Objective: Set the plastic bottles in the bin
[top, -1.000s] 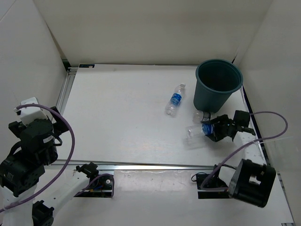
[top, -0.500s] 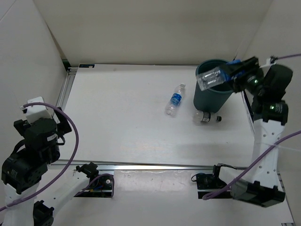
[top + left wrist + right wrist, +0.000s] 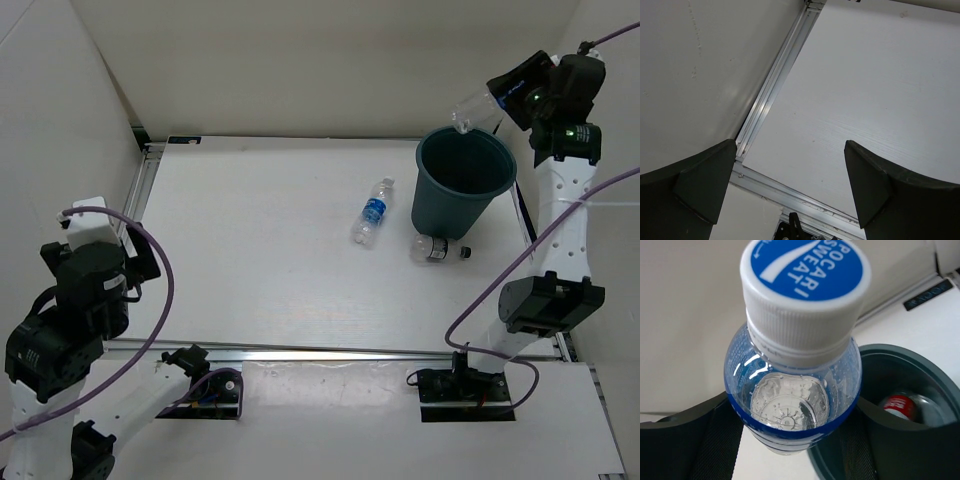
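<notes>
My right gripper (image 3: 505,92) is shut on a clear blue-labelled plastic bottle (image 3: 473,106) and holds it high above the far rim of the dark teal bin (image 3: 438,212). In the right wrist view the bottle (image 3: 797,365), with its white cap toward the camera, sits between my fingers (image 3: 687,440), and the bin (image 3: 920,362) lies below with a red-labelled bottle (image 3: 900,406) inside. A second blue-labelled bottle (image 3: 372,211) lies on the table left of the bin. A third bottle (image 3: 432,247) lies against the bin's base. My left gripper (image 3: 790,185) is open and empty over the table's near left corner.
White walls enclose the table on three sides. An aluminium rail (image 3: 772,97) runs along the table's left edge and near edge. The left arm (image 3: 85,300) stands at the near left, far from the bottles.
My right arm lifted the blue-labelled bottle from the table beside the bin, then swung it up above the bin's far rim. The left arm shifted slightly.
</notes>
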`<state>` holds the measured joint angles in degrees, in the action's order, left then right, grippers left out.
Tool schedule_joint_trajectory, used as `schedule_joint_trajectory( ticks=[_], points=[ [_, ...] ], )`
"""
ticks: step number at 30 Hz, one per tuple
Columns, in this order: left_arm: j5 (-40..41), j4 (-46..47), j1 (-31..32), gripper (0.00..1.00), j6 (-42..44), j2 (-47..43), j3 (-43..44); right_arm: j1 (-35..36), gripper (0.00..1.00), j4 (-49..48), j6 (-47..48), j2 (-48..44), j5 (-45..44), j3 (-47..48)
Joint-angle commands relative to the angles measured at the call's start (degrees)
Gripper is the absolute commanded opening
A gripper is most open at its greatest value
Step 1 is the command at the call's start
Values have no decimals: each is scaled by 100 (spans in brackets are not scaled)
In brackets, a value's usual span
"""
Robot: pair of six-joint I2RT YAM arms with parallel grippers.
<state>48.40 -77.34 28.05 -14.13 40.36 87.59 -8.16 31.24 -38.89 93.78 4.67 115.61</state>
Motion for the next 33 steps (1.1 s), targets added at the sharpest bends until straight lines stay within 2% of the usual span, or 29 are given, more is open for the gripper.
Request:
schedule_joint_trajectory(
  ticks=[1,9,10,11,16,18,20,21,22,23,25,26,27,28,32,33],
  points=[
    [-340,17,-37,100,51,148,223,236,55,109,794,-105,-738,50],
    [-560,290,-37,100,51,95,-119,649,85,311,1103,-236,-1362,-469],
    [-560,359,-37,100,51,95,-120,719,95,312,1103,-298,-1502,-469],
    [-508,421,-37,100,103,95,-259,720,98,312,1042,-473,-1634,-600],
    [-393,921,-37,100,437,95,-593,659,100,364,823,-1045,-1943,-1075],
    [-393,992,-37,100,437,95,-655,387,100,496,25,-1518,-1804,-1486],
    [-270,1045,-37,100,377,148,-726,18,100,776,-738,-2140,-1619,-2496],
    [-200,1107,-37,100,376,148,-796,-114,100,874,-1517,-2388,-1514,-2917],
    [-200,1107,-37,100,306,148,-866,-411,100,875,-1846,-2930,-1252,-3357],
    [-200,1159,-37,100,306,148,-867,-562,100,875,-2198,-3231,-1162,-4353],
    [-147,1160,-37,100,244,95,-867,-1148,100,526,-3086,-4072,-759,-5447],
    [-147,1160,-37,100,192,95,-867,-1405,100,410,-3333,-4295,-443,-5949],
    [-147,1160,-37,100,191,34,-867,-1642,100,313,-3561,-4480,273,-6798],
    [-147,1160,-37,100,191,33,-867,-2019,100,190,-3729,-4743,602,-7180],
    [-41,888,-37,100,7,-28,-919,-2383,100,-301,-4125,-4825,1457,-8360],
    [-41,818,-37,100,-80,-28,-919,-2539,100,-364,-4178,-4607,1615,-8510]
  ],
)
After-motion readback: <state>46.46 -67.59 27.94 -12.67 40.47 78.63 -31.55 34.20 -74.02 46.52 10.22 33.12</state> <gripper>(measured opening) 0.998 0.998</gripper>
